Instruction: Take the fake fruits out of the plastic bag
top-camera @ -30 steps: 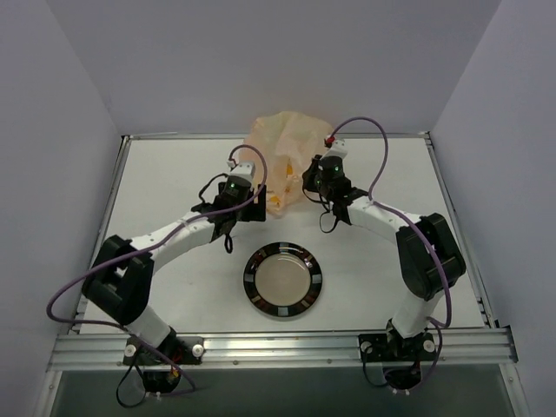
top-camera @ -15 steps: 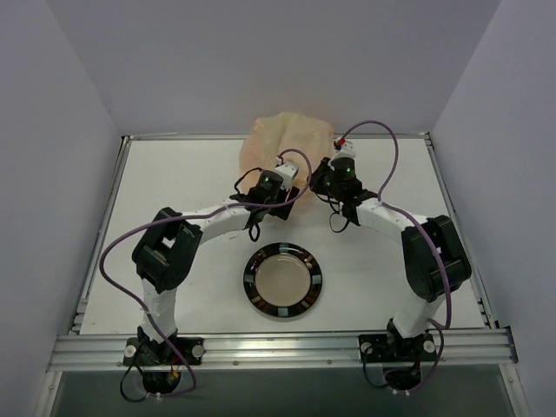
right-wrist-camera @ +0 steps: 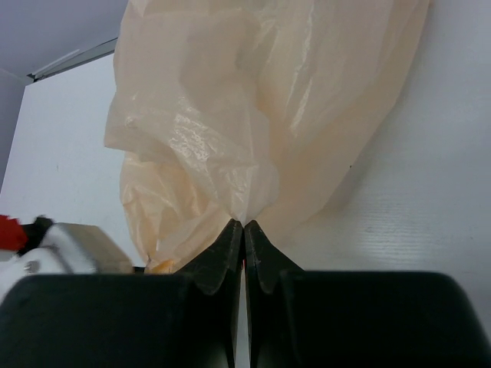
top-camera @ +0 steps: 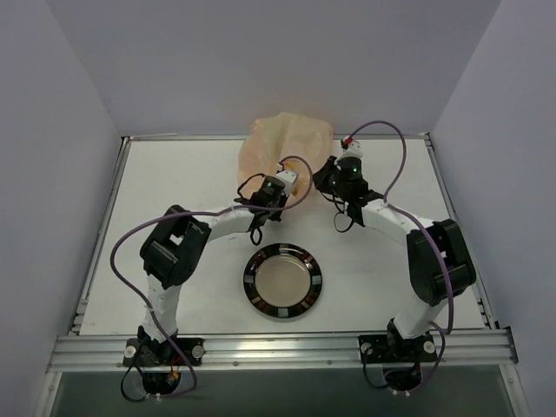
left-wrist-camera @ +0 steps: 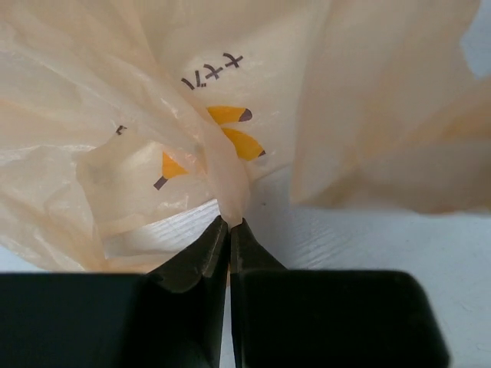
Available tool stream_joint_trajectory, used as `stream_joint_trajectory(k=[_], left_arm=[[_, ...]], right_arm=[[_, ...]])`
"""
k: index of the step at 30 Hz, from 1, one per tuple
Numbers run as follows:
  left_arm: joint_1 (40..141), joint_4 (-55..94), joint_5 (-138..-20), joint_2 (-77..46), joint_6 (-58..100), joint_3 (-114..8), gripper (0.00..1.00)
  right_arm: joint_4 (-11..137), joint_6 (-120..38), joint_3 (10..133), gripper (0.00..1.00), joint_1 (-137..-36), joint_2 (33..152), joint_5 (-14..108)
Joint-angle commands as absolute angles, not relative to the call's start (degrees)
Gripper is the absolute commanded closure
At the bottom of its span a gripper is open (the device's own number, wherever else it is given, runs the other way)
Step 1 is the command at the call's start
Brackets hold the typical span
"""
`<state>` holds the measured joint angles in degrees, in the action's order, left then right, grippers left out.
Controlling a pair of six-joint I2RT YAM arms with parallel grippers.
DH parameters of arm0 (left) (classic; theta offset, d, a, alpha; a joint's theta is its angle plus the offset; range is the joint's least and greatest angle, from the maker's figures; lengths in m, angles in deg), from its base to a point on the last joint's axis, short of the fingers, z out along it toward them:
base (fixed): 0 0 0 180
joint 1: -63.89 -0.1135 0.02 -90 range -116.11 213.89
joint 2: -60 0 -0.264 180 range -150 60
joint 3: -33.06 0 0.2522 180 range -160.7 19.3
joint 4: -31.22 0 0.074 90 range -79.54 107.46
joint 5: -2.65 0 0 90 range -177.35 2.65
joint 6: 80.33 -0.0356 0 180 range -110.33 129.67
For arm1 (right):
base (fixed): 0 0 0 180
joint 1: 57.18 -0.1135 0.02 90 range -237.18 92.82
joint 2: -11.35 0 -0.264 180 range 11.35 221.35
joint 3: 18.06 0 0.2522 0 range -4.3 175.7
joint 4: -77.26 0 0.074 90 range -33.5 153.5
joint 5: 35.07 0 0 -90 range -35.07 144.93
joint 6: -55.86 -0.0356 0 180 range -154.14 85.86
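My left gripper (left-wrist-camera: 229, 222) and right gripper (right-wrist-camera: 244, 225) pinch the plastic bag (top-camera: 291, 139) beyond the plate (top-camera: 251, 280).
Its pinched edge faces the plate, its long axis crosswise; I cannot make out the fake fruits inside.

A fixed camera, high at the near side, looks down on the whole desk (top-camera: 174, 182). Each wrist camera peers forward from just behind its gripper. The left gripper (left-wrist-camera: 229, 224) and right gripper (right-wrist-camera: 243, 226) fill the lower frame of their views, very close to the plastic bag (top-camera: 291, 139). All three views share the bag's near edge.
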<state>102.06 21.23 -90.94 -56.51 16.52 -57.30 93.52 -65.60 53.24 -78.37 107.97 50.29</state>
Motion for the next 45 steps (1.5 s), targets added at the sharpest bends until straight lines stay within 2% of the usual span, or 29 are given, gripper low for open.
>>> stream_joint_trajectory(k=[1, 7, 12, 18, 23, 28, 31, 36, 40, 42, 45], left_arm=[[101.3, 27.8, -93.8, -46.6, 19.9, -54.7, 0.98], [97.6, 29.4, -93.4, -29.9, 30.0, -51.2, 0.98], [92.4, 26.0, -85.7, -27.3, 36.9, -56.4, 0.98], [88.6, 21.3, -83.0, -25.7, 38.6, -66.4, 0.98], [85.6, 18.9, -79.4, -24.6, 40.3, -69.5, 0.98], [84.4, 17.8, -80.8, -23.3, 40.4, -67.8, 0.98], [84.4, 18.9, -82.0, -23.1, 41.4, -63.2, 0.98], [84.8, 25.0, -83.3, -22.4, 45.9, -48.7, 0.98], [85.8, 29.6, -84.3, -22.4, 48.0, -42.3, 0.98], [87.3, 32.0, -84.1, -22.3, 48.7, -40.0, 0.98], [90.1, 32.5, -86.4, -21.0, 48.1, -38.8, 0.98]], right_arm=[[95.5, -65.0, 52.7, 1.0, -77.3, 104.8, 49.8], [93.7, -64.3, 54.6, 1.0, -77.2, 103.5, 48.3], [89.1, -62.0, 62.9, 1.0, -77.2, 101.8, 46.6], [81.3, -59.5, 74.8, 1.0, -77.2, 99.8, 46.5], [77.2, -58.7, 81.7, 1.0, -76.7, 99.3, 46.2], [77.7, -59.2, 80.1, 1.0, -75.4, 100.5, 45.1], [79.8, -59.6, 75.0, 1.0, -73.5, 102.6, 45.2], [83.7, -58.7, 63.8, 1.0, -71.0, 103.8, 46.5], [85.4, -59.9, 60.9, 1.0, -68.3, 105.2, 46.5], [84.4, -60.1, 60.9, 0.94, -68.0, 103.6, 46.9], [79.8, -58.6, 62.3, 0.46, -68.5, 98.0, 50.3]])
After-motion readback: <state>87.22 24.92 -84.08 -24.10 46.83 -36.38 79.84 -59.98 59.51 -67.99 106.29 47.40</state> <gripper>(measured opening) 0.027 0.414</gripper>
